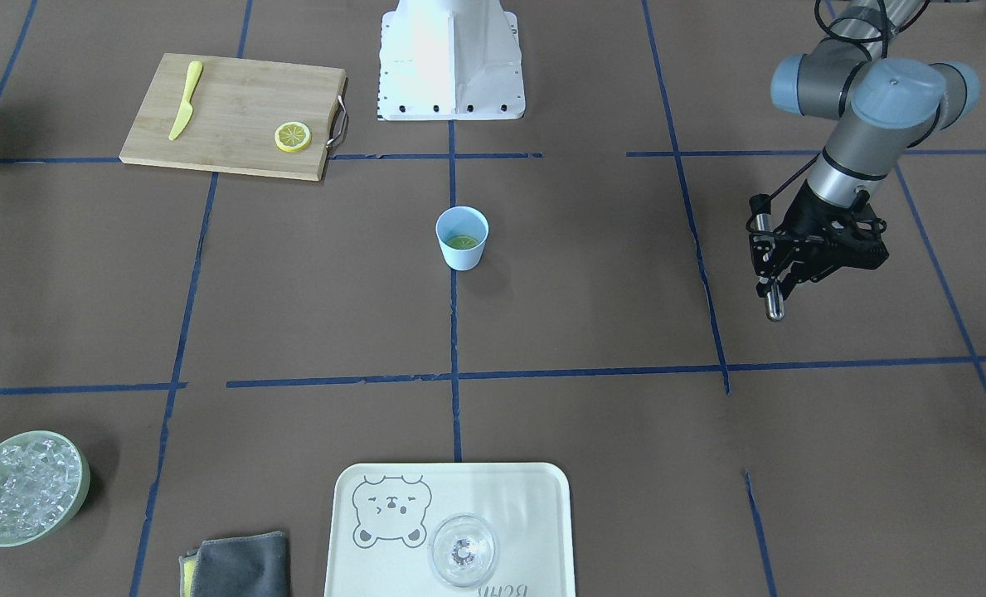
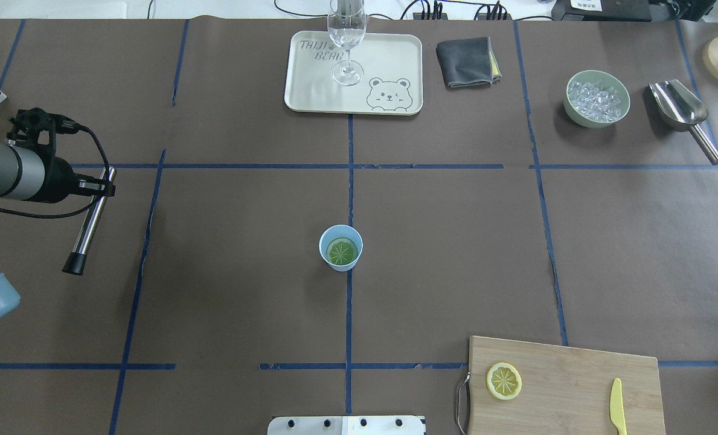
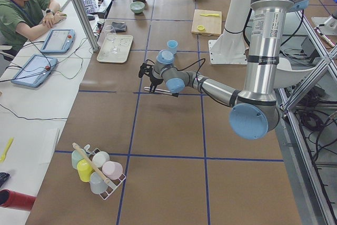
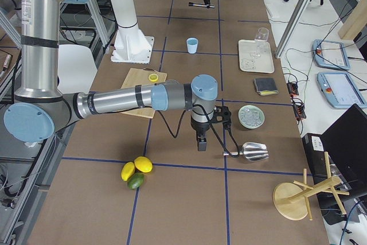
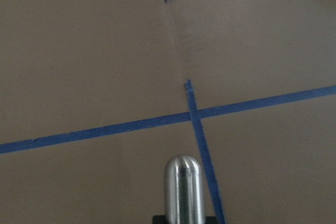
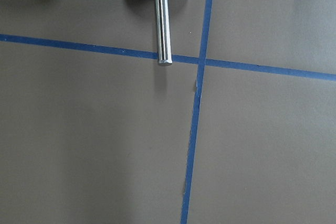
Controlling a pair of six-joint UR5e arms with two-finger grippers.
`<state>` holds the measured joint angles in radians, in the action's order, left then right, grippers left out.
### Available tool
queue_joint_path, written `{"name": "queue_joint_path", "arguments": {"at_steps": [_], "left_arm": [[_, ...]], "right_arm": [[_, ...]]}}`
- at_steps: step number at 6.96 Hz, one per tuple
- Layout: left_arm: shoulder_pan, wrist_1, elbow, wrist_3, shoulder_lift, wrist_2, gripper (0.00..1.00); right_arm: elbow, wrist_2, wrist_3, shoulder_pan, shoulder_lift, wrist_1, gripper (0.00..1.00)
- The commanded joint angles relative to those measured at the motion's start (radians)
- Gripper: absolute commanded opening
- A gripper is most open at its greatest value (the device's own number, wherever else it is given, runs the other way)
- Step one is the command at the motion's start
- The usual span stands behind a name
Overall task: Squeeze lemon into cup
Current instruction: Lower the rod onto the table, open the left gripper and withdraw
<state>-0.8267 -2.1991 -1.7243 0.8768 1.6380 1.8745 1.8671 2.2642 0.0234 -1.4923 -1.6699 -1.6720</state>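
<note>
The pale-blue cup (image 2: 340,261) stands at the table's middle, and it also shows in the front view (image 1: 462,257). One lime slice (image 2: 341,251) lies inside it. A lemon slice (image 2: 503,380) lies on the wooden cutting board (image 2: 570,386). My left gripper (image 2: 100,185) is far to the left of the cup, shut on a silver metal rod (image 2: 90,220) with a black tip, held above the table. My right gripper (image 4: 201,142) shows only in the exterior right view, near the scoop, so I cannot tell whether it is open or shut.
A yellow plastic knife (image 2: 617,406) lies on the board. A tray (image 2: 310,84) with a clear glass (image 2: 346,36), a grey cloth (image 2: 464,61), a green bowl of ice (image 2: 596,98) and a metal scoop (image 2: 682,112) line the far side.
</note>
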Motion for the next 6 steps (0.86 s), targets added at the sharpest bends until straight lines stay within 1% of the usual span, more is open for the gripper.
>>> {"name": "queue_joint_path", "arguments": {"at_steps": [1,3,4,5,6], "left_arm": [[0.008,-0.004,0.066,0.004,0.015,-0.040,0.00],[0.009,0.002,0.080,0.034,0.017,-0.055,0.00],[0.011,0.002,0.083,0.037,0.017,-0.066,0.16],[0.011,0.002,0.089,0.036,0.017,-0.067,0.36],[0.011,0.002,0.100,0.036,0.019,-0.066,0.60]], "right_arm": [[0.001,0.000,0.001,0.000,0.001,0.000,1.00],[-0.002,0.000,0.001,0.000,0.002,0.000,1.00],[-0.002,0.000,0.001,0.000,0.002,0.000,1.00],[-0.002,0.000,0.001,0.000,0.002,0.000,1.00],[-0.002,0.000,0.001,0.000,0.002,0.000,1.00]]}}
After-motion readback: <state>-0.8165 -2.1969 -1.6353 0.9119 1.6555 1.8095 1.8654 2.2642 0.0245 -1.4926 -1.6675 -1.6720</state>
